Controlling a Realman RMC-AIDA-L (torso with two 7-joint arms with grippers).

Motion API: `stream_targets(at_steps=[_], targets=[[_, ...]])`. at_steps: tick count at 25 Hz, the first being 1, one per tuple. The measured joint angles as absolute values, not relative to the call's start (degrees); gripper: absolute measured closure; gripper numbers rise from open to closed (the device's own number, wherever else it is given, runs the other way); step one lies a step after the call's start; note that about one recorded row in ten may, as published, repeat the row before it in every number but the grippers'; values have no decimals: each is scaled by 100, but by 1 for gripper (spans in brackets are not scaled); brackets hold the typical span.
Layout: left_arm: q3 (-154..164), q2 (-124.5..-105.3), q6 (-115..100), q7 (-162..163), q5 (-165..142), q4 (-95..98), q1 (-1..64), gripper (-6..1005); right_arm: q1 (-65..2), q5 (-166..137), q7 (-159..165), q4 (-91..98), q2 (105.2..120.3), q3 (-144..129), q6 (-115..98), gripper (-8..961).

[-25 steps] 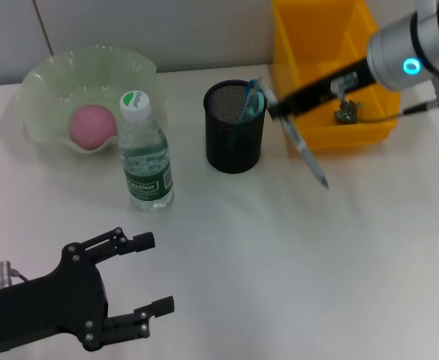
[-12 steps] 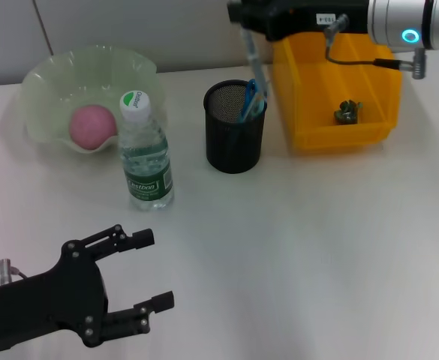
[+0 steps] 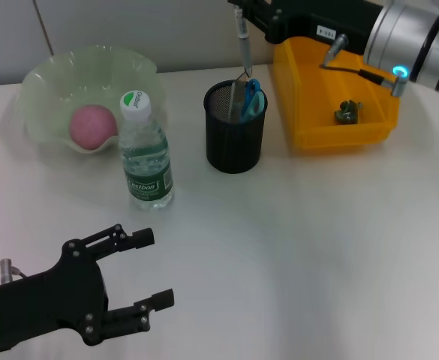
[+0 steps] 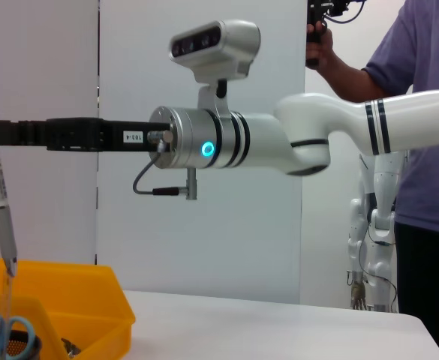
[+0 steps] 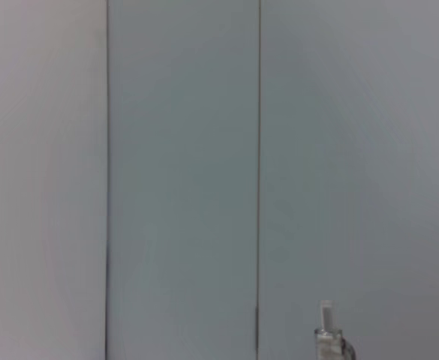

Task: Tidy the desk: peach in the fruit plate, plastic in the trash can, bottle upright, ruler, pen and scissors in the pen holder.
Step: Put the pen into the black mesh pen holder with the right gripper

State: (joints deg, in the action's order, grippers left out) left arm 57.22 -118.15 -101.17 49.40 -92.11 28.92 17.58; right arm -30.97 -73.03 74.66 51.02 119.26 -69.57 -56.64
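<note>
Status of the tidy, as you will find it. The peach lies in the fruit plate; that item is done. The bottle stands upright on the table between plate and pen holder; done. The scissors sit in the pen holder with their blue handles above the rim; done. A crumpled scrap, probably the plastic, lies in the yellow bin that serves as trash can; treat that as done.

Open item: the pen. Your right claw is clamped on its upper end and holds it upright, tip down, directly over the holder mouth, the tip a few centimetres above the rim. In my judgement only the lowering and release remain. I cannot see the ruler clearly; a pale strip in the holder may be it.

Obstructions: the scissors already occupy part of the holder opening, so the pen tip could catch on them. The bin stands just beside the holder, under your right arm.

Your left claw rests near the table's front edge, fingers apart, holding nothing, well clear of the work.
</note>
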Motion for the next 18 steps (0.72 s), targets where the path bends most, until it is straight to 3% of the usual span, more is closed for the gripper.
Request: stream_targets(at_steps=[18], targets=[[5722,-11812,-10132,5064,-9220,2923,1836,201,-2622,-7044,7840,5816,11918,-6595,-6343,778]])
